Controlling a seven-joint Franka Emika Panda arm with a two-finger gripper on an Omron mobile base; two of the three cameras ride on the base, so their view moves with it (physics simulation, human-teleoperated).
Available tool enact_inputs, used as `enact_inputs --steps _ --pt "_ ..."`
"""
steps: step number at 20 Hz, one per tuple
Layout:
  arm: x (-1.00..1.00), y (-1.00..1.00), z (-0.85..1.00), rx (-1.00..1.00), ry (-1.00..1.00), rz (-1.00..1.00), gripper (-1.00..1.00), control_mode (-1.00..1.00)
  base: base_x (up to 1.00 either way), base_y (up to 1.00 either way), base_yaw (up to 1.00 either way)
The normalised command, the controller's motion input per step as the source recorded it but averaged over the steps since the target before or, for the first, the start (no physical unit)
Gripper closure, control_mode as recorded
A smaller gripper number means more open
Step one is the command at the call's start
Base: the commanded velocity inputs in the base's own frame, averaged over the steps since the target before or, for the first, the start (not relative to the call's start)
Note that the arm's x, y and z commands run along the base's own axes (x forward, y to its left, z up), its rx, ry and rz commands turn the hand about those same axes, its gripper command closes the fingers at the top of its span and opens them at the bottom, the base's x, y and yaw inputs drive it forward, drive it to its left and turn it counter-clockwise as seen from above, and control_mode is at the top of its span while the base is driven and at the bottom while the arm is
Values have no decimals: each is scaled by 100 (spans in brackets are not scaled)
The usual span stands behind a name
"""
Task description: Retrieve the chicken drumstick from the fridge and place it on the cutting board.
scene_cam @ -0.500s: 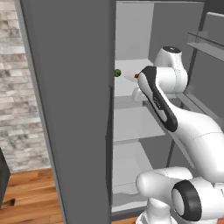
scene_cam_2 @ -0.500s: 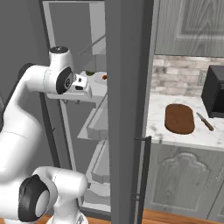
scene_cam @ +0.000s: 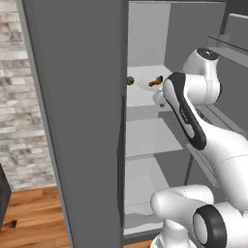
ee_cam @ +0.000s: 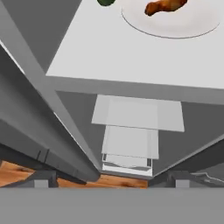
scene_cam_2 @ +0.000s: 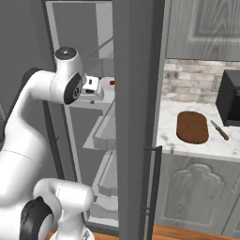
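The chicken drumstick (ee_cam: 165, 6), orange-brown, lies on a white plate (ee_cam: 183, 26) on an upper shelf of the open fridge (scene_cam: 145, 58). From the left base view the chicken drumstick (scene_cam: 156, 81) sits just past my forearm, and from the right the chicken drumstick (scene_cam_2: 112, 83) peeks out beside the door edge. My gripper (ee_cam: 111, 180) is open and holds nothing, hanging in front of the shelf edge and short of the plate. My hand (scene_cam_2: 93, 87) points into the fridge. The dark brown cutting board (scene_cam_2: 192, 127) rests on the counter to the right.
A small green round item (ee_cam: 106, 2) sits left of the plate. The fridge door (scene_cam: 77, 121) stands open at my right, its edge (scene_cam_2: 136, 117) between arm and counter. A knife (scene_cam_2: 219, 130) and black microwave (scene_cam_2: 229, 98) flank the board. Lower shelves (ee_cam: 131, 131) lie beneath.
My arm has shifted a little, bringing the hand slightly closer to the upper shelf. The drumstick and plate have not moved, and the gripper stays open.
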Motion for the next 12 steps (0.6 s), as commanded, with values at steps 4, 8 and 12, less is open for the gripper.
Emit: enact_inputs --steps 4,8,12 --pt "10 -39 42 8 -29 -16 -100 -100 0 0 0" --pt "23 -16 34 6 -23 -27 -100 -100 0 0 0" --pt "24 0 29 3 -16 -35 -100 -100 0 0 0"
